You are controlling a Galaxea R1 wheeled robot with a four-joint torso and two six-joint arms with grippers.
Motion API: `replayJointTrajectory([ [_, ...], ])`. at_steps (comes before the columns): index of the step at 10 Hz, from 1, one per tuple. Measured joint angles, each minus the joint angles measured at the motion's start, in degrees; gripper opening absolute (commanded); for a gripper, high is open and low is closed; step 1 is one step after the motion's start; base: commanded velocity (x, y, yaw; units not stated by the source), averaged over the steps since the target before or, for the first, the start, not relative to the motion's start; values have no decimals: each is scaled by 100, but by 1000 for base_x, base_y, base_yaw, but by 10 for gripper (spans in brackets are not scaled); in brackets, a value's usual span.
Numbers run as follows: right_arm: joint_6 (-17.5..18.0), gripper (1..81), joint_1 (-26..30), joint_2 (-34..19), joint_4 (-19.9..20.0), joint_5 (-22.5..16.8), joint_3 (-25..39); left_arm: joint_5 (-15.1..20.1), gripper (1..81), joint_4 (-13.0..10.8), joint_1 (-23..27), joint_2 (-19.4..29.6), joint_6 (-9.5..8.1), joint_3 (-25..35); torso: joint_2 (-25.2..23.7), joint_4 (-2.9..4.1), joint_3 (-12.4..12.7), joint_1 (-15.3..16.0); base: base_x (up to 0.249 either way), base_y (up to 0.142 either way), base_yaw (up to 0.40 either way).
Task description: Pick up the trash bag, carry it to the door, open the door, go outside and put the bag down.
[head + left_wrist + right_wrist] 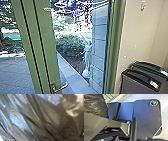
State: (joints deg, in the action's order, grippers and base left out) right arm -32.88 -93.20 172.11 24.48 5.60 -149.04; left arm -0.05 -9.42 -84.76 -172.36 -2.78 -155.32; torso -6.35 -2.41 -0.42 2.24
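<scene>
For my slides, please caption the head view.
Green-framed door with a silver lever handle, a pale statue by leafy green shrubs outside, and a dark-lidded grey bin indoors.

Just before the left gripper is the trash bag [52, 117]; farther ahead of the gripper stands the door [43, 50], a statue [87, 53] beyond it, bins [130, 85] ahead to the right.

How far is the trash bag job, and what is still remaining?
The trash bag looks picked up, close at both wrists, and brought to the door. Current stage: the door, partly open, its handle ahead. Remaining: opening it wider, going outside, setting the bag down.
</scene>
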Motion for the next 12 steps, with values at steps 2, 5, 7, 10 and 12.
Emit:
replayJointTrajectory([
  [2, -9, 811, 1, -155, -69, 46, 282, -6, 10, 9, -29, 95, -2, 99, 0, 0, 0, 0, 0, 0, 271],
  [5, -9, 811, -11, -168, -139, 51, 295, -35, 10, 15, -85, 157, -2, 218, 0, 0, 0, 0, 0, 0, 288],
  [7, -9, 811, -16, -166, -137, 44, 295, -41, 10, 13, -68, 157, -2, 226, 0, 0, 0, -2, 0, 0, 289],
  [10, -9, 811, -27, -166, -137, 41, 293, -44, 10, 4, -66, 141, -2, 223, 0, 0, 0, -2, 0, 0, 289],
  [12, -6, 811, -35, -154, -137, 49, 293, -39, 10, 0, -66, 139, -2, 221, 0, 0, 0, -2, 0, 0, 289],
])
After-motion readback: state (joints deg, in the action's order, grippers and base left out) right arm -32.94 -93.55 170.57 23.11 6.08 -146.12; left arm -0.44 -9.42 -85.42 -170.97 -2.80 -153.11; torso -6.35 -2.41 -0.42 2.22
